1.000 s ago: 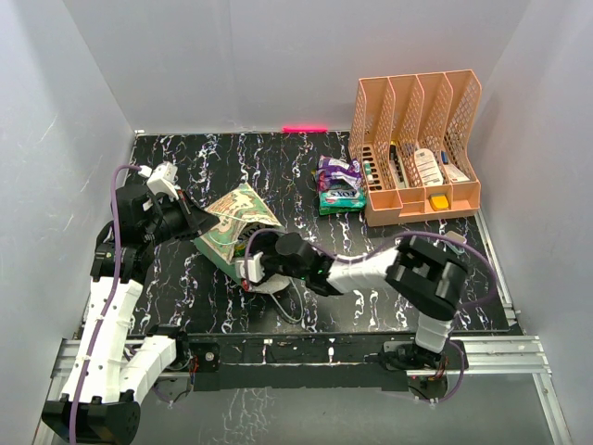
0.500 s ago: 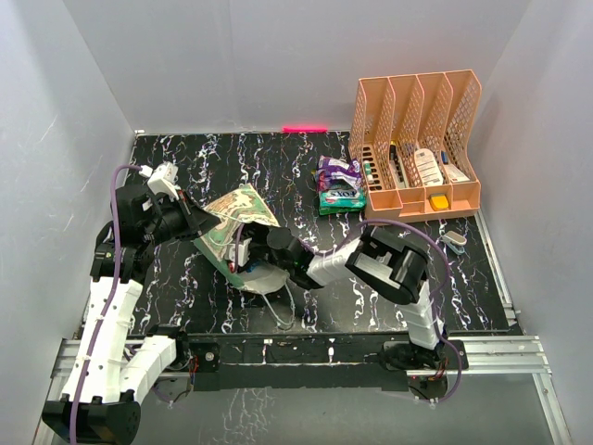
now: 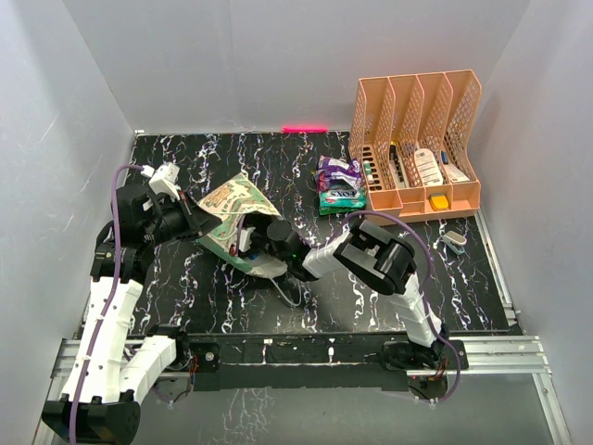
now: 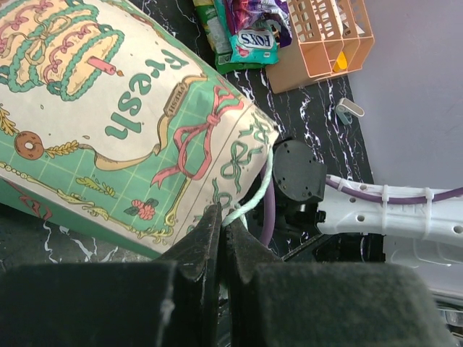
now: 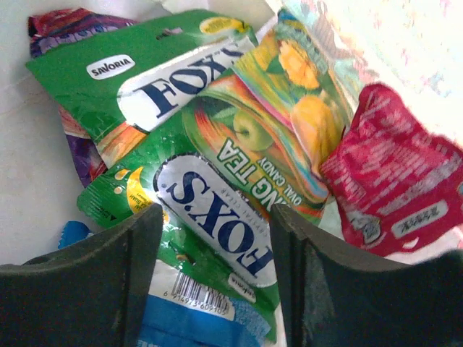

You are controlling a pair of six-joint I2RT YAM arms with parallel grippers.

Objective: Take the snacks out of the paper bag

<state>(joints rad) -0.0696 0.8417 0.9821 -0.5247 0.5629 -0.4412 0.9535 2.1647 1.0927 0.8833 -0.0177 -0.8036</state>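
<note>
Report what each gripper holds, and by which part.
Left gripper pinches the paper bag at its rim by the string handle. Right gripper, open inside over a green FOX'S packet, holds nothing.

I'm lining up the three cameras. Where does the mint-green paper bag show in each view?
Top external: mint-green paper bag left of centre.
Left wrist: its cream patterned front fills the upper left.
Right wrist: only its pale interior, at the left edge, behind glossy snack packets.
Shared landmark: peach-orange mesh organizer, upper right in top external and left wrist; not in right wrist.
</note>
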